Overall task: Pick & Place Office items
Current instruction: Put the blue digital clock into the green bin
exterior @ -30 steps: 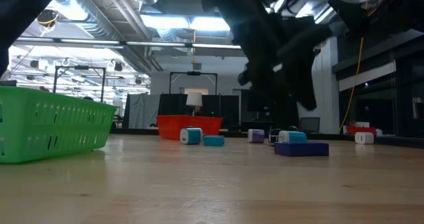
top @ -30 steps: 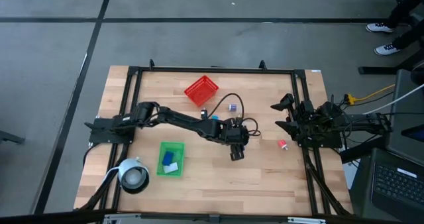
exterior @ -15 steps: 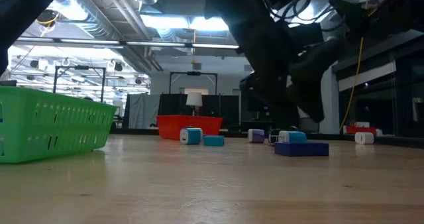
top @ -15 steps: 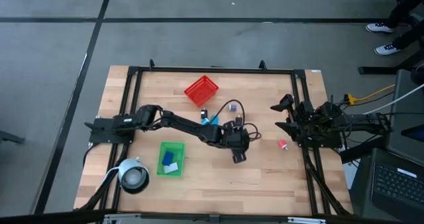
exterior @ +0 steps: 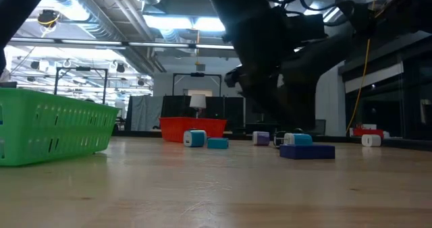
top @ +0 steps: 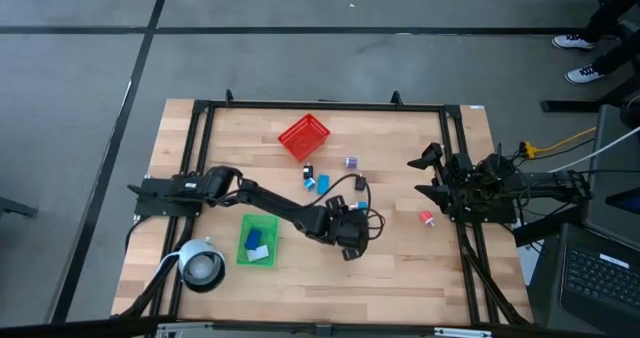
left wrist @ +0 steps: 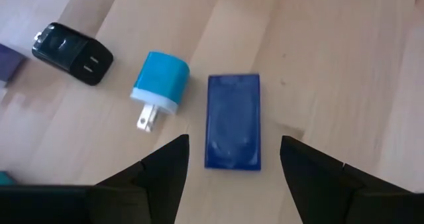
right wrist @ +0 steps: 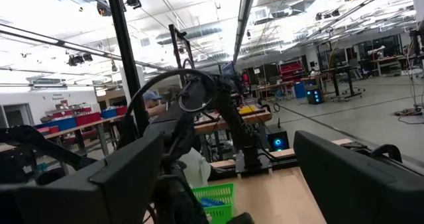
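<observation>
My left gripper [left wrist: 232, 146] is open and hovers above the table's middle [top: 348, 238]. Its fingers point down on either side of a flat dark-blue block [left wrist: 232, 121], apart from it. The block lies flat on the wood [exterior: 307, 151]. Beside it lie a light-blue plug adapter [left wrist: 161, 88] and a black charger [left wrist: 71, 45]. More small pieces lie toward the far side [top: 322, 183], [top: 350, 163]. A pink-red bit [top: 427, 218] lies near the right arm. My right gripper [top: 428, 175] waits open at the table's right edge.
A red mesh basket [top: 303, 136] stands near the far edge. A green tray [top: 258, 240] holding blue pieces sits near the left side, and a white round object [top: 200, 265] is at the near-left corner. A black cable [top: 345, 156] loops over the table's middle.
My left arm has swung toward the table's near edge. Its gripper has shifted slightly toward the near edge and the left. This has uncovered the small pieces near the basket. The pieces themselves have not moved.
</observation>
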`<state>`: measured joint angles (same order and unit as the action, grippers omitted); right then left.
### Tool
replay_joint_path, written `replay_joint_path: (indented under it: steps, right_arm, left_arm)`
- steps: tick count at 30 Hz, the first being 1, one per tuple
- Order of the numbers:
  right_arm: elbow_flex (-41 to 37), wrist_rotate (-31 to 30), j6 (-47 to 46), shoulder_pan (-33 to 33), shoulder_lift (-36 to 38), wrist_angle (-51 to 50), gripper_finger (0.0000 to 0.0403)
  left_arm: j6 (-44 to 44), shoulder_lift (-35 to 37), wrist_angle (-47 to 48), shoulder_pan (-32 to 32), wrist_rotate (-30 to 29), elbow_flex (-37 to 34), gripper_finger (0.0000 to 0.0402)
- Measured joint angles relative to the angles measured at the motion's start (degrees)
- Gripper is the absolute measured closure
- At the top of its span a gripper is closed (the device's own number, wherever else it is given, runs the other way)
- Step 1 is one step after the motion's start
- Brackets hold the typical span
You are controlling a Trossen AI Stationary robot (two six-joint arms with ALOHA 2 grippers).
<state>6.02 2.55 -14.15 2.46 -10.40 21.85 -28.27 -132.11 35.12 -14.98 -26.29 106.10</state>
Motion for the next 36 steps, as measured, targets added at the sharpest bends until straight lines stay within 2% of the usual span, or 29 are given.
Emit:
replay_joint_path:
  steps: [4,8,12,17,22,28,36]
  right_arm:
    - [0.00,-0.11,0.00,0.00,0.00,0.02,0.0058]
    - [0.00,-0.15,0.02,0.00,0.00,0.07,0.0058]
    - [0.00,-0.15,0.02,-0.01,0.00,0.05,0.0058]
    - [0.00,-0.15,0.02,0.00,0.00,0.00,0.0058]
    - [0.00,-0.13,-0.04,0.00,-0.01,0.00,0.0058]
    - [0.00,-0.13,-0.07,0.00,0.00,-0.02,0.0058]
    - [0.00,-0.11,-0.40,0.00,0.00,-0.02,0.0058]
  left_arm:
    - [0.31,-0.87,-2.37,0.99,0.91,0.07,0.0169]
    - [-0.02,-2.62,-3.59,2.56,5.38,0.07,0.0169]
    - [-0.01,-4.37,-4.09,3.32,4.95,0.07,0.0169]
    - [-0.04,-5.46,-6.87,3.91,7.37,0.24,0.0173]
    - [-1.85,-6.35,-8.35,3.80,5.24,0.28,0.0187]
    - [-2.98,-6.21,-7.21,3.19,4.85,0.21,0.0249]
    - [-4.73,-5.65,-6.36,0.95,3.57,0.02,0.0249]
